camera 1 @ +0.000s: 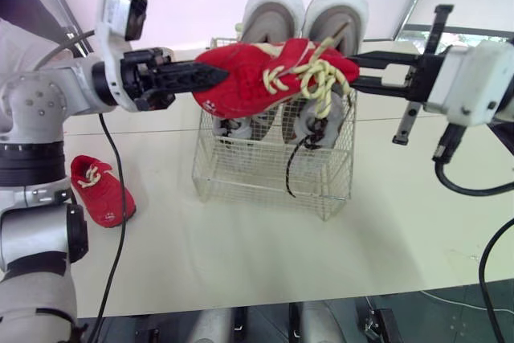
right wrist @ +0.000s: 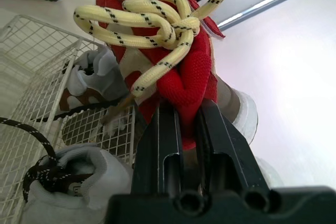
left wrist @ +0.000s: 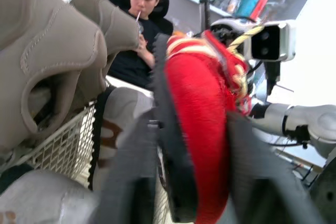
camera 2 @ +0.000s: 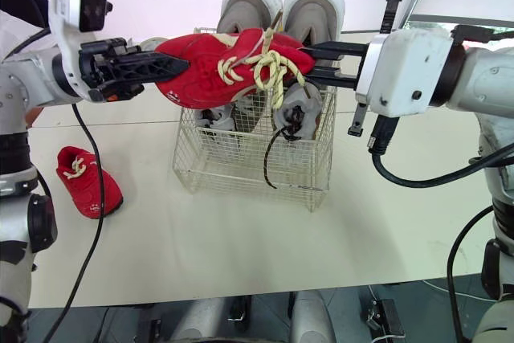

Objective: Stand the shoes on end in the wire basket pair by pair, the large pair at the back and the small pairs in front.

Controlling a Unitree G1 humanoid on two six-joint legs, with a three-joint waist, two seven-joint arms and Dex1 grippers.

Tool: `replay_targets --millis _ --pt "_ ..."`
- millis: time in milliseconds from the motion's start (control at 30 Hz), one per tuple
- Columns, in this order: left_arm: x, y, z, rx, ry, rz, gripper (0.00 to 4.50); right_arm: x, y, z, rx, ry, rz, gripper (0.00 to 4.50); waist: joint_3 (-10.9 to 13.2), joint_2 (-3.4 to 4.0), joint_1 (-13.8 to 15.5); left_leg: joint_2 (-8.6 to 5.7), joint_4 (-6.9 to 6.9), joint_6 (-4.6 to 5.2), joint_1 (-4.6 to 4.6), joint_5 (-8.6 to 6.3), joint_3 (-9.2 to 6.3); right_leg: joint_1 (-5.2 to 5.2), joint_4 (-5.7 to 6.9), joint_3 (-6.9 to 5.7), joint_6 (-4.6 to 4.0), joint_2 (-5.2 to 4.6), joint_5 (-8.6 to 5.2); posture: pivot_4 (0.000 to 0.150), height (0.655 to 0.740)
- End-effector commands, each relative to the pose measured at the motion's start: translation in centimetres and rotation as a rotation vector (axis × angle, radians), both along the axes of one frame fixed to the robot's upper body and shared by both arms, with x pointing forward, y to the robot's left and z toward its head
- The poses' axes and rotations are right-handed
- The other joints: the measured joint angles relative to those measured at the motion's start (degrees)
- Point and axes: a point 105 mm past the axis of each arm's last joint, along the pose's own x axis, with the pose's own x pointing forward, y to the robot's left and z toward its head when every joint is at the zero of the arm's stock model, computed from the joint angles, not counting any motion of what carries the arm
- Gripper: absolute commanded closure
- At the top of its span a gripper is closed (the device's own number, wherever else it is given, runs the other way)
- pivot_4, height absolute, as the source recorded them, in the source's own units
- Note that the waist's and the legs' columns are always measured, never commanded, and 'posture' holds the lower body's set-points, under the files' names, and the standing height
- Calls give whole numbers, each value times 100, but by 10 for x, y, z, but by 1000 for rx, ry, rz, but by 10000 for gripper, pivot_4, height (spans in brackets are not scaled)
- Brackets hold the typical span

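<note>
1. Holds a red shoe (camera 1: 257,78) in the air just above the wire basket (camera 1: 241,176), lengthways left to right, yellow laces (camera 1: 320,78) toward the right end.
2. Clamps its left end with the left gripper (camera 1: 213,76), fingers closed on either side of it.
3. Pinches its right end with the right gripper (camera 1: 353,70), both fingers pressed tight on red fabric below the laces.
4. In the basket's far half: large grey pair (camera 1: 305,10) on end, side by side, touching; black lace (camera 1: 292,168) trailing down from the right shoe of the smaller grey pair in front.
5. On the table (camera 1: 241,255), well left of the basket: second red shoe (camera 1: 100,190), lying flat.

Middle of the grey shoes (camera 1: 273,10) behind the red shoe (camera 1: 253,78)
</note>
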Motion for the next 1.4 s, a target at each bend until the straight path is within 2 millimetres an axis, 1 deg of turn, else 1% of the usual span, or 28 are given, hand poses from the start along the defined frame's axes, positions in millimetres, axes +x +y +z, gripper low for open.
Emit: replay_targets --millis 33,100,133,167,200,233,267,300,333,367,433,500,533,600,700,800,867,1000,1067,1167,1267,1300,1367,1400 --pt "-8 -7 2 24 -56 -42 42166 -4 -4 19 68 -16 -8 45000 0 0 6 1 0 0 0 0 0 -1 0 0 0 0 0 1500 7400" --pt "-7 -6 2 21 -57 -40 42167 -4 -7 21 121 51 -19 36447 0 0 7 0 0 0 0 0 0 -3 0 0 0 -1 0 1500 7400" --pt "-6 -6 3 15 -56 -37 42167 -5 -8 22 156 111 -13 31991 0 0 9 1 0 0 0 0 0 -3 -1 0 -1 -2 0 1500 7400" --pt "-5 -6 3 6 -52 -32 42168 -8 -10 23 193 177 -6 26577 0 0 12 0 0 -1 0 -1 0 -2 -1 0 -1 -3 0 1500 7400" --pt "-5 -5 4 -5 -48 -27 42168 -12 -12 24 230 242 1 23013 0 0 16 0 0 -3 0 -3 0 -2 -1 0 -1 -4 0 1500 7400" --pt "-5 -5 5 -17 -43 -23 42169 -14 -14 26 269 297 2 18165 0 0 19 1 0 -5 -1 -4 -1 -1 -2 0 -2 -6 0 1500 7400" --pt "-4 -4 6 -42 -32 -19 42169 -17 -18 27 329 381 3 12566 0 0 20 0 0 -4 -1 -4 -2 -2 -3 0 -2 -7 0 1500 7400" --pt "-3 -4 8 -67 -19 -17 42169 -20 -22 25 372 479 10 8573 0 -1 23 0 -1 -5 -1 -6 -3 -2 -3 0 -2 -8 0 1500 7400" --pt "-3 -3 9 -83 -9 -16 42169 -24 -24 24 397 547 15 3631 0 0 22 0 -1 -5 -2 -7 -4 -1 -4 0 -2 -10 0 1500 7400" --pt "-3 -3 10 -100 1 -14 42169 -29 -26 22 421 614 28 811 0 -1 13 0 -2 -5 -2 -7 -5 -2 -4 0 -2 -13 0 1500 7400" --pt "-4 -2 11 -158 38 -20 42169 -29 -37 16 551 751 41 811 -2 -5 10 0 -7 -4 -1 -8 -4 2 -5 0 -2 -13 0 1500 7400" --pt "-5 -4 11 -219 70 -31 42169 -27 -49 -2 705 920 59 811 -11 -19 11 2 -9 -1 1 -7 -7 5 -5 0 -2 -13 0 1500 7400" --pt "-7 -6 9 -235 75 -33 42169 -24 -52 -10 780 967 63 811 -11 -20 11 2 -7 4 2 -4 -8 9 -4 -1 -2 -13 0 1500 7400" --pt "-8 -8 10 -270 79 -33 42169 -25 -51 -20 882 1038 99 811 -9 -16 9 1 -4 6 2 -3 -7 11 -3 1 -1 -17 0 1500 7400" --pt "-8 -13 15 -325 84 -33 42169 -20 -43 -28 1004 1094 145 811 -9 -16 1 0 0 8 -1 -1 -3 4 3 2 -1 -16 1 1500 7400" --pt "-10 -22 13 -357 97 -44 42169 -14 -25 -22 1098 1115 253 811 -10 -18 -5 1 0 9 3 0 -4 9 1 2 -1 -11 1 1500 7400" --pt "-11 -27 11 -365 103 -45 42169 -12 -11 -14 1118 1101 309 811 -9 -16 -1 1 4 9 3 0 -3 10 2 3 -1 -9 1 1500 7400" --pt "-11 -32 8 -376 109 -30 42169 -10 4 5 1165 1079 422 811 -9 -17 17 1 5 9 2 2 -4 9 3 3 0 -1 2 1500 7400" --pt "-10 -33 8 -394 112 -21 42169 -8 12 9 1161 1076 448 811 -9 -17 22 1 5 9 2 2 -5 11 2 2 1 1 2 1500 7400" --pt "-10 -36 7 -402 111 -13 42169 -6 18 13 1164 1080 471 811 -9 -18 20 0 8 10 2 2 -4 14 2 2 1 2 3 1500 7400" --pt "-9 -37 8 -409 107 -2 42169 -2 26 11 1136 1085 456 811 -9 -18 10 -1 8 11 3 2 -4 15 2 2 0 4 3 1500 7400" --pt "-8 -37 9 -416 104 8 42169 -1 28 10 1129 1087 452 2970 -9 -18 8 0 7 11 3 2 -4 14 2 2 0 5 3 1500 7400" --pt "-7 -38 11 -429 100 17 42169 -1 31 10 1125 1094 457 9018 -9 -18 10 1 6 11 3 3 -4 12 3 2 0 6 3 1500 7400" --pt "-7 -38 12 -435 97 18 42169 0 32 10 1124 1097 459 14246 -9 -18 10 1 6 11 3 3 -5 12 4 1 0 6 3 1500 7400"
